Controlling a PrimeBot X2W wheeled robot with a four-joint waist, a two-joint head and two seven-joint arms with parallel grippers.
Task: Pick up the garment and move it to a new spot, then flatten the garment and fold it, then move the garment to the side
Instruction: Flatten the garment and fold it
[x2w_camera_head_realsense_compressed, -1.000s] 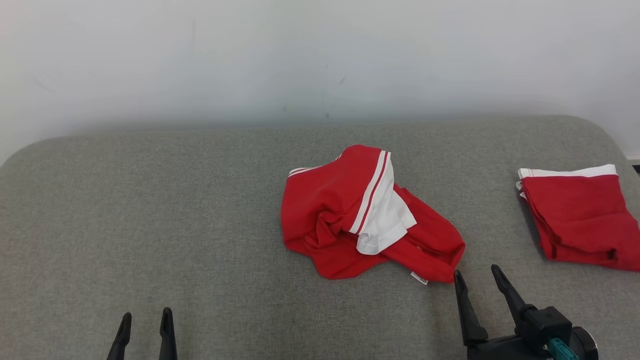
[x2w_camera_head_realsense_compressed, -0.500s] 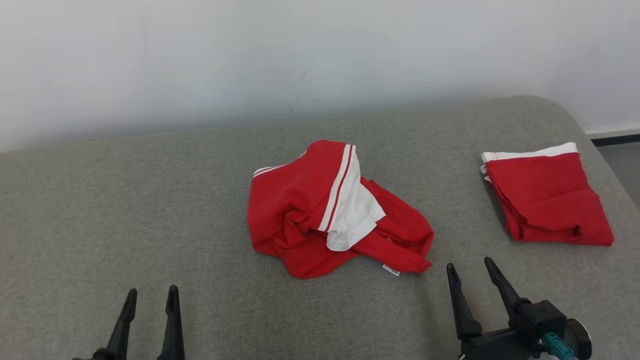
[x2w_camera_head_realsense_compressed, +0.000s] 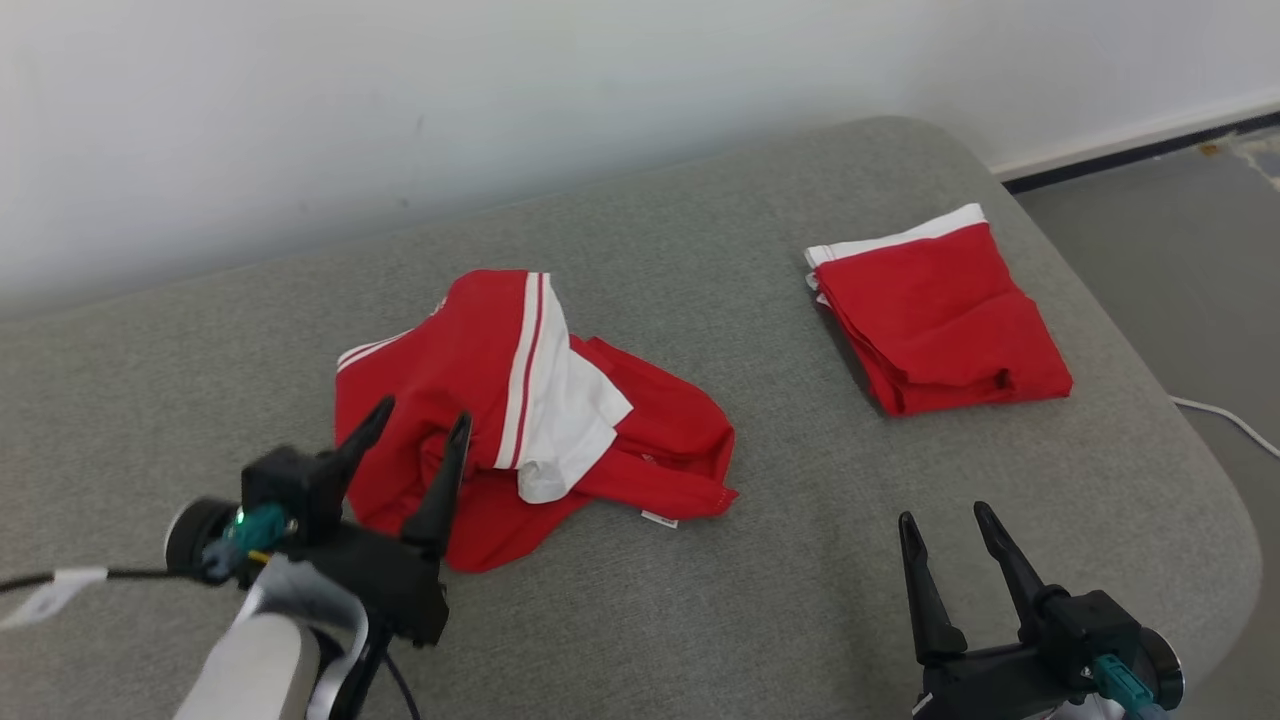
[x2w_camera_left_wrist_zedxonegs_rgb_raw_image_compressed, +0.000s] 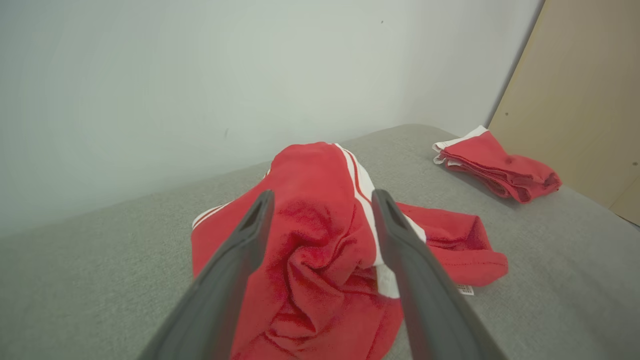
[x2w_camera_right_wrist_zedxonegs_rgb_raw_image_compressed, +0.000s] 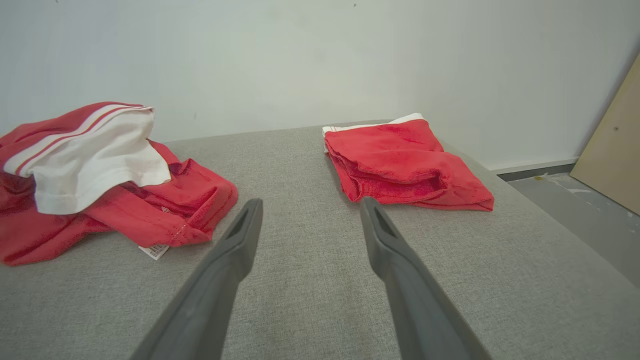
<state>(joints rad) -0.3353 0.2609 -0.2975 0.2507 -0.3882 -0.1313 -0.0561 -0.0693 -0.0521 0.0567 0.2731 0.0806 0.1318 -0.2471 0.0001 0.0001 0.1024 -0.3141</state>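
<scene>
Red garment (x2w_camera_head_realsense_compressed: 670, 440) lies crumpled on the cushion (x2w_camera_head_realsense_compressed: 700, 620), not yet lifted; every step remains. Left gripper (x2w_camera_head_realsense_compressed: 423, 412), wide open and empty, hovers at its 8 o'clock; right gripper (x2w_camera_head_realsense_compressed: 942, 514), likewise, at 4 o'clock.

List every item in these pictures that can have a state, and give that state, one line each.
crumpled garment: bunched in a heap, unfolded, lying on the cushion.
folded garment: folded flat, lying apart from the heap, toward the right.
left gripper: open, empty, fingers pointed at the crumpled garment.
right gripper: open, empty, over bare cushion.
</scene>
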